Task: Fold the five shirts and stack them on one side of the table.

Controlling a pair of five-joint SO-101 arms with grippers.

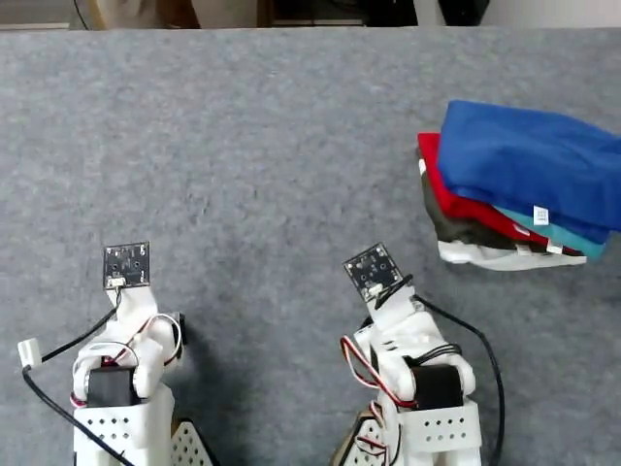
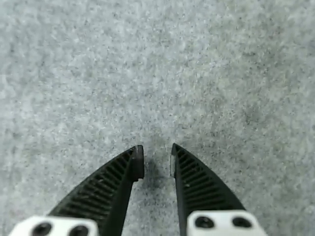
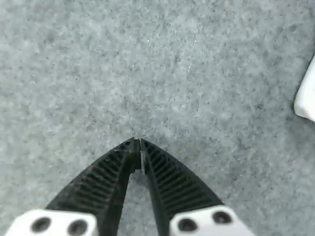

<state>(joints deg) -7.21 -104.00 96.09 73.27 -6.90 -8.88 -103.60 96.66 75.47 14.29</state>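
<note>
Stack of folded shirts [image 1: 519, 189] is set at the table [image 1: 243, 146] edge on the right arm's side, blue shirt [image 1: 534, 155] on top, long axis roughly side to side. Right hand [image 3: 137, 143] is nearer and is closed on nothing; the stack lies forward and outboard of it, well apart. Left hand [image 2: 156, 160] is slightly parted, empty

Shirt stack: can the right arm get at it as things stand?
Probably yes. The right gripper sits shut and empty over the table, and nothing lies between it and the shirt stack off to its right. Whether its reach covers the stack's far edge cannot be judged.
</note>
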